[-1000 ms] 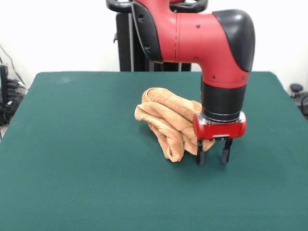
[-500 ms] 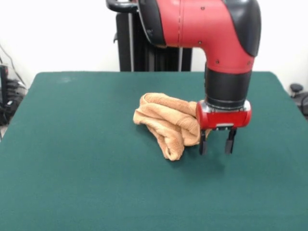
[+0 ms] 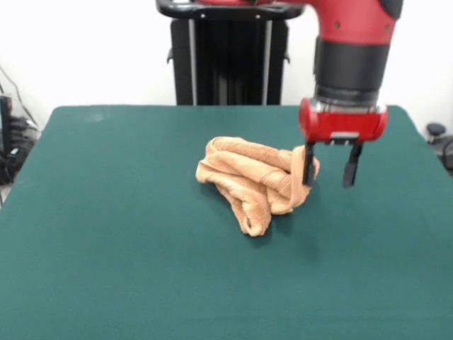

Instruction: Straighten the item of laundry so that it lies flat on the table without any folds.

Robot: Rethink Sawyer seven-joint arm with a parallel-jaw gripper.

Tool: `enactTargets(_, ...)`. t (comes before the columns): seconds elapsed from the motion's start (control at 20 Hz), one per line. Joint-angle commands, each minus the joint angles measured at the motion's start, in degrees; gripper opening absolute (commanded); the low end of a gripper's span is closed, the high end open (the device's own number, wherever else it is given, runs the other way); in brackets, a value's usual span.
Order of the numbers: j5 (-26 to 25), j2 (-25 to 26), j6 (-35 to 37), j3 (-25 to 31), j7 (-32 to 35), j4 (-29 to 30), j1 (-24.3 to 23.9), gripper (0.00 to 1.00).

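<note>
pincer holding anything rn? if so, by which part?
Nothing held. The pincer is open and raised above the table, beside the crumpled towel; one finger overlaps the towel's edge in the front view, but nothing sits between the fingers.

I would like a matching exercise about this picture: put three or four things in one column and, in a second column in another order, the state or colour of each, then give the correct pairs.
Column 1
1. towel
2. table
3. gripper
4. arm's wrist housing

Column 2
A. dark green, flat
B. red, just above the two black fingers
C. light orange, crumpled in a heap
D. open, raised above the table, holding nothing

Pairs: 1-C, 2-A, 3-D, 4-B
</note>
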Motion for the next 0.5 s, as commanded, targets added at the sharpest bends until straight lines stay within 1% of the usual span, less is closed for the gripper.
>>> enactTargets(0.05, 4.5, -1.3, 6.2, -0.3, 17.2, 7.2, 2.8, 1.0)
enactTargets(0.2, 4.8, 1.7, 3.5, 1.2, 15.2, 5.3, 1.3, 1.0)
enactTargets(0.4, 3.5, 8.1, 1.1, 2.4, 10.9, -1.3, -1.2, 1.0)
enactTargets(0.5, 2.6, 10.2, -0.1, 3.2, 9.2, -3.3, -2.6, 1.0)
